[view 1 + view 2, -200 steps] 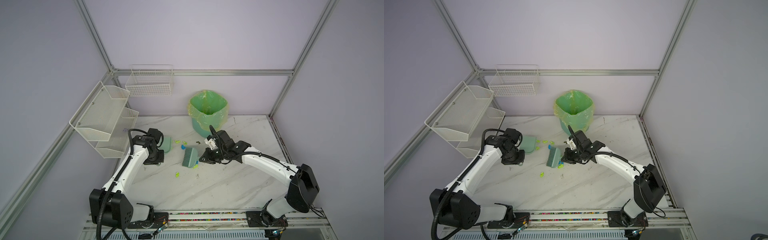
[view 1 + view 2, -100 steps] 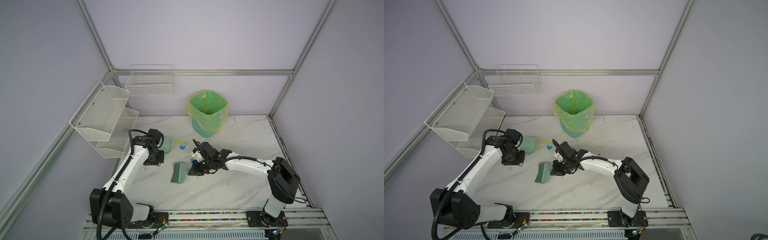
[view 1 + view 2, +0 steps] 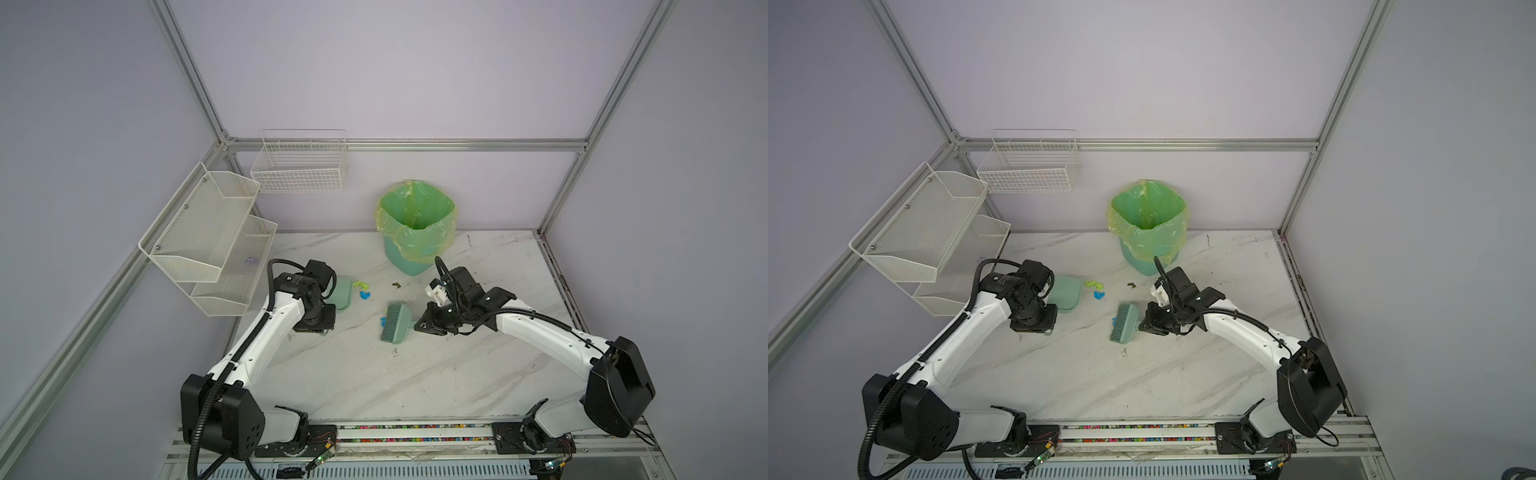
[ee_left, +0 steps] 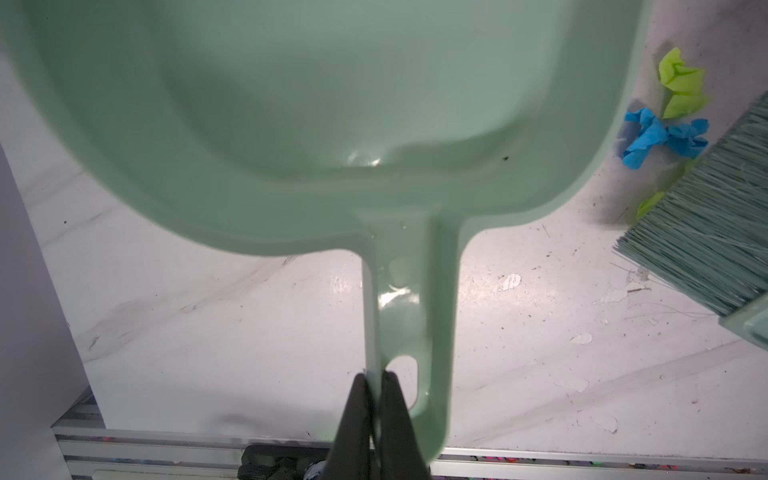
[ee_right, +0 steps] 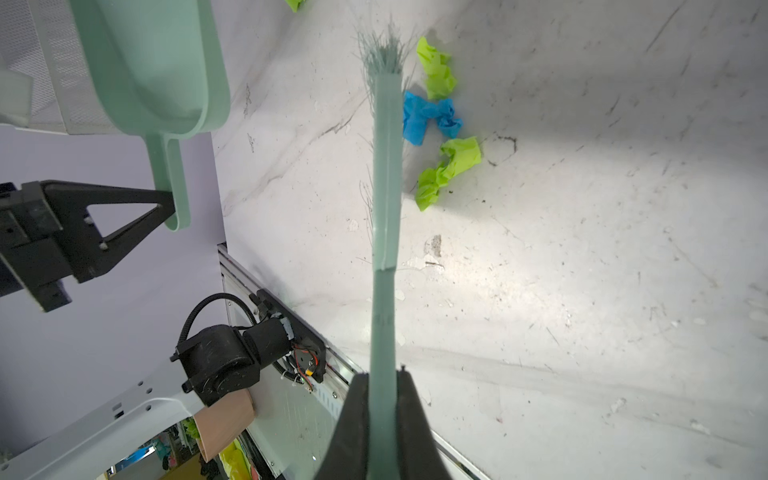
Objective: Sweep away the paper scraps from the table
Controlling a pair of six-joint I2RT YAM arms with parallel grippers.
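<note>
Blue, lime paper scraps (image 5: 432, 114); mint dustpan (image 4: 291, 104) and brush (image 3: 395, 329).

Dustpan (image 4: 291, 104): bowl cut off at my left wrist view's edge; brush (image 4: 706, 232): cropped too, bristles half-covering one of the paper scraps (image 4: 650, 205); my left fingers (image 4: 355, 417): hidden under my wrist in both top views.

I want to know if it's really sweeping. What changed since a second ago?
The right gripper, shut on the brush, swung it left and toward the front edge, onto a lone yellow-green scrap, then back again. That spot on the table is bare now, and a blue scrap lies by the bristles. The left gripper still holds the dustpan, now a little further right; the scraps beside it and the bin stayed put.
</note>
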